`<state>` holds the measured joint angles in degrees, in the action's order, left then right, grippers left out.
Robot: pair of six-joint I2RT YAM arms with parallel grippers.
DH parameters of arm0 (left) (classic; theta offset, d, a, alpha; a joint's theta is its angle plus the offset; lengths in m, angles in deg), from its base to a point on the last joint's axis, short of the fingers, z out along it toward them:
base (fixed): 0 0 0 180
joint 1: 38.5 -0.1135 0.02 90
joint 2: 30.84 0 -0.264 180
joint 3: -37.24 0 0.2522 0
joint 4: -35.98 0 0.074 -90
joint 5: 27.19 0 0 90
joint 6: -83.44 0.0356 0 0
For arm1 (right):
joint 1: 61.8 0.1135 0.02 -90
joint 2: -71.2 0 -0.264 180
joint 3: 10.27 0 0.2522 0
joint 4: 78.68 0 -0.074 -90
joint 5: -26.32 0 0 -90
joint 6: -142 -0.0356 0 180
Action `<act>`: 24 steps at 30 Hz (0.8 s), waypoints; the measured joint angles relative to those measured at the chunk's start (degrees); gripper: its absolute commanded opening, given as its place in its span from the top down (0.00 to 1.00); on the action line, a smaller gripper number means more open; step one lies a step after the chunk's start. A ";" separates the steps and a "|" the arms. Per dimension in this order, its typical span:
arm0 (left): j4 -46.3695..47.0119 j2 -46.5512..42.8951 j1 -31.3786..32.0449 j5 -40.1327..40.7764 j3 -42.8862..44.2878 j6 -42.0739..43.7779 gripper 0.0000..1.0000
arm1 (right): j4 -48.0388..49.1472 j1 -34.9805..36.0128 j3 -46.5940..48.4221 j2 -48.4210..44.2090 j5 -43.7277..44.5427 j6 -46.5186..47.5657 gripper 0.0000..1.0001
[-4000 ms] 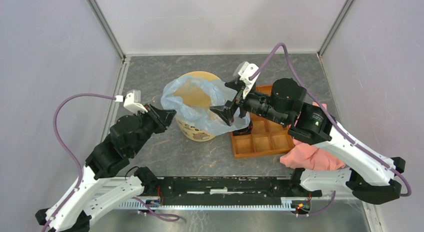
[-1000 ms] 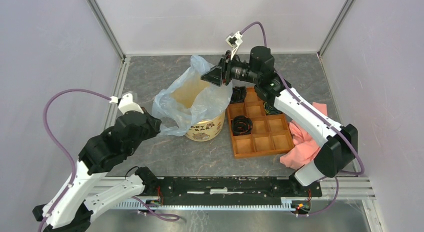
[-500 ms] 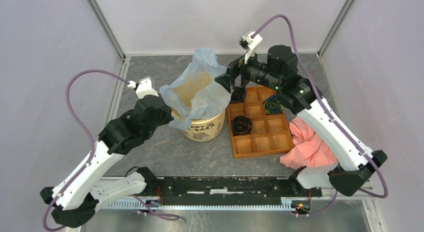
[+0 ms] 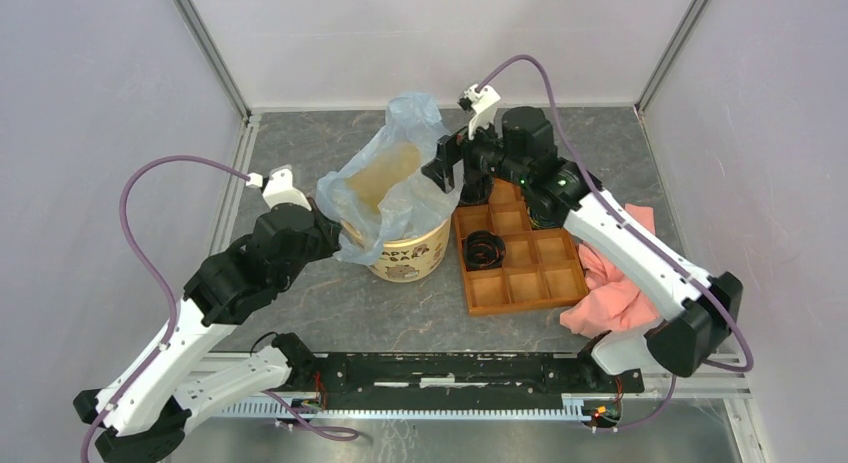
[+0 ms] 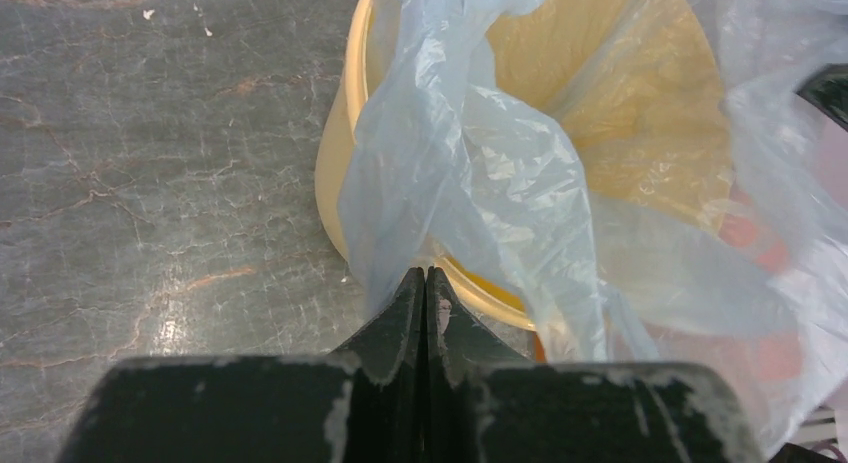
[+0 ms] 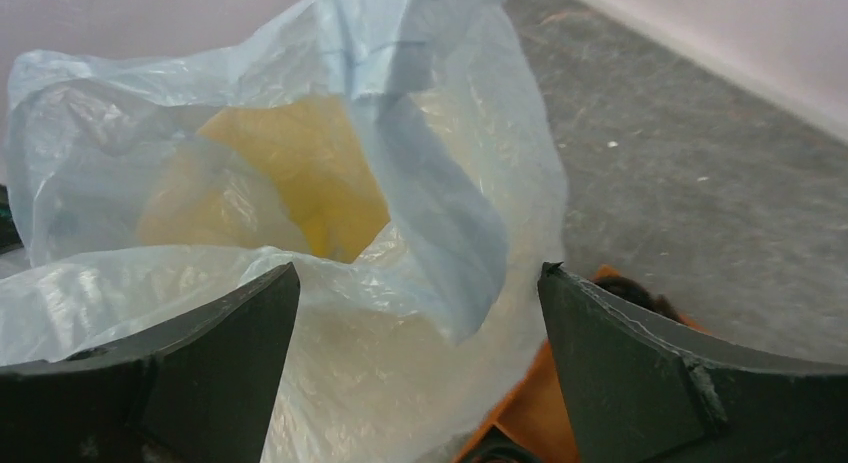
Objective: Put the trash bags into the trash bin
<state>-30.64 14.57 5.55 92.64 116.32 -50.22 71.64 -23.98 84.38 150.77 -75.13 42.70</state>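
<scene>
Left gripper (image 5: 427, 283): jaws pressed flat together, their tips pinching a twisted fold of the trash bag (image 4: 395, 178) just outside the near-left rim of the trash bin (image 4: 412, 259). Right gripper (image 6: 417, 273): jaws spread wide at the far-right side of the bin, holding nothing; bag film bulges between the two fingers (image 6: 215, 368), and whether either finger touches it cannot be told. Trash bag: thin, translucent, pale blue-grey; it sits in the mouth of the bin, with its open top spread over the rim, loose film hanging down the outside on the left and front, and one crumpled peak standing up at the far edge. Trash bin: round, cream-yellow, upright on the grey marbled table (image 4: 330, 303), brown lettering and cartoon animals on its near side; its yellow interior shows through the bag. Orange compartment tray (image 4: 468, 291): just right of the bin, holding a black coiled item (image 4: 485, 250) in one left-column cell and a second dark coil (image 4: 545, 211) in a far cell, partly under the right arm. Pink cloth (image 4: 615, 288): bunched against the tray's right side.
</scene>
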 measured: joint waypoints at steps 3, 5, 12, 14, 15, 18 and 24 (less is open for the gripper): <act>0.46 -0.90 0.00 -1.20 -1.55 -0.04 0.94 | 3.23 0.22 -1.14 3.10 -2.97 -3.48 0.23; 0.79 -0.96 0.00 -1.77 -2.14 -0.04 0.94 | 5.75 0.98 -2.05 4.37 -4.83 -5.73 0.35; 2.67 -0.26 0.00 -1.55 -2.45 -0.02 0.94 | 20.13 7.41 -12.31 4.74 -8.33 -17.20 0.59; 2.99 0.83 0.00 -0.96 -2.27 0.00 0.94 | 22.47 8.83 -16.09 4.55 -7.28 -19.34 0.60; 3.15 1.68 -0.02 -0.42 -1.95 0.02 0.95 | 23.78 9.20 -17.73 4.17 -6.16 -19.89 0.59; 3.61 5.81 -1.51 0.28 0.02 0.76 0.98 | 24.39 8.59 -21.44 1.88 -1.73 -20.44 0.55; 5.22 8.33 -8.41 -3.15 0.33 3.26 0.98 | 18.80 5.44 -20.22 -1.79 3.65 -14.71 0.39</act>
<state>-25.42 22.89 -2.86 89.49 116.65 -46.96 90.43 -18.54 64.16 148.98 -71.48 27.99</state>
